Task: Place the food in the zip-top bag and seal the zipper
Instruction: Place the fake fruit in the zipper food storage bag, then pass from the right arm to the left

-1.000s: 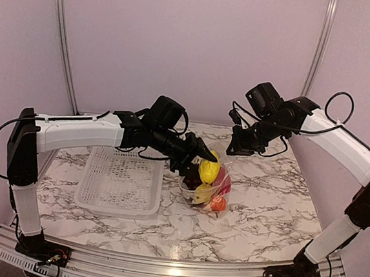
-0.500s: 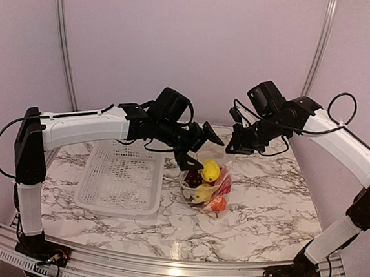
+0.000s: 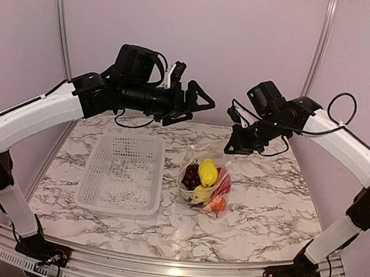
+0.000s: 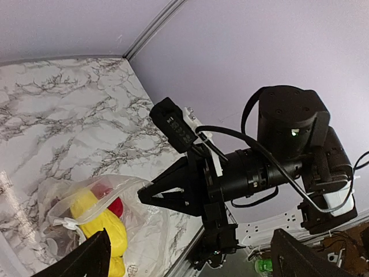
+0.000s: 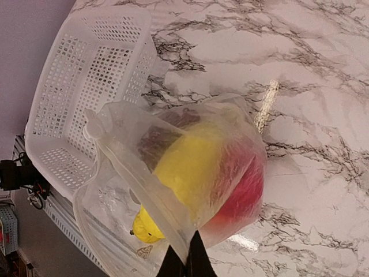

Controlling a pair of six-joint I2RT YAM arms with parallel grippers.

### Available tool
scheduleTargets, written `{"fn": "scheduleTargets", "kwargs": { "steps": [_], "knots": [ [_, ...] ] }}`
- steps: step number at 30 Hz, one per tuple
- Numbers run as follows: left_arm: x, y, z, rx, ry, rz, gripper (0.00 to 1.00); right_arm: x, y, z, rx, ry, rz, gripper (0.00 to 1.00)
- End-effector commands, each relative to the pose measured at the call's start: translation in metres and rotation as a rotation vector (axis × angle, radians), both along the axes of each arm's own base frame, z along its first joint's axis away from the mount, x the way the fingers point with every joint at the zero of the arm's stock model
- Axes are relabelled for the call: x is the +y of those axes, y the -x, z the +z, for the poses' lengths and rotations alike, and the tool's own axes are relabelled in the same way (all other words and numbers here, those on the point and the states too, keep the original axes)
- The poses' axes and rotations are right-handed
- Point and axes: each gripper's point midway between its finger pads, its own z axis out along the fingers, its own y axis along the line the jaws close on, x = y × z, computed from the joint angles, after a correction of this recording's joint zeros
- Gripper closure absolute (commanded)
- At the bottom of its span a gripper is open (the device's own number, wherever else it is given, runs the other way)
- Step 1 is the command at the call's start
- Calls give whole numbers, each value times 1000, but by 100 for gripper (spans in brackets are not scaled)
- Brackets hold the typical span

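While right gripper [image 5: 185,262] pinches crinkly clear plastic bag [image 5: 124,190] by rim, left gripper [image 3: 197,106] gapes empty: one-sided hold risks sag, spilling colourful toy produce [image 3: 206,174].

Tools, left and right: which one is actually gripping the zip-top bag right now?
The right tool: its fingers are pinched shut on the rim of the zip-top bag. The left tool hangs open and empty, high above the bag.

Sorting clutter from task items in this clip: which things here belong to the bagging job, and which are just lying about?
Job: zip-top bag; food inside it; right gripper, pinching the bag's edge; left gripper, open, raised.
Lying about: white basket.
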Motion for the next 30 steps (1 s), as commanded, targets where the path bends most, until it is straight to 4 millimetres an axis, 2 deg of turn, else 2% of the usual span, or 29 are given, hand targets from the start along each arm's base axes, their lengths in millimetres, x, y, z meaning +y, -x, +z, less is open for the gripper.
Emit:
{"fn": "scheduleTargets", "kwargs": {
  "steps": [1, 2, 4, 8, 11, 16, 19, 22, 25, 28, 30],
  "knots": [
    [52, 15, 34, -516, -139, -3, 1, 13, 17, 15, -36, -49, 125, 100],
    [62, 17, 34, -557, -163, 9, 1, 19, 23, 15, -30, -59, 164, 100],
    [74, 21, 17, -585, -227, 0, 1, 27, 33, 13, -23, -54, 228, 100],
    [83, 41, -29, -584, -321, -129, 2, 37, 51, 17, -23, -35, 331, 100],
    [90, 56, -50, -582, -342, -193, 9, 39, 60, 28, -21, -42, 386, 100],
    [100, 78, -79, -634, -372, -309, 21, 35, 62, 39, -63, -35, 412, 100],
    [107, 80, -96, -692, -418, -343, 25, 32, 63, 28, -44, -8, 409, 100],
    [104, 83, -111, -763, -405, -376, 28, 26, 59, 5, -8, 56, 391, 100],
    [90, 88, -119, -795, -360, -426, 32, 21, 54, -14, 24, 117, 364, 100],
    [75, 93, -132, -806, -378, -483, 34, 16, 46, -19, 27, 171, 331, 100],
    [66, 90, -140, -827, -412, -481, 38, 16, 42, -17, 13, 173, 314, 100]
  ]
}}
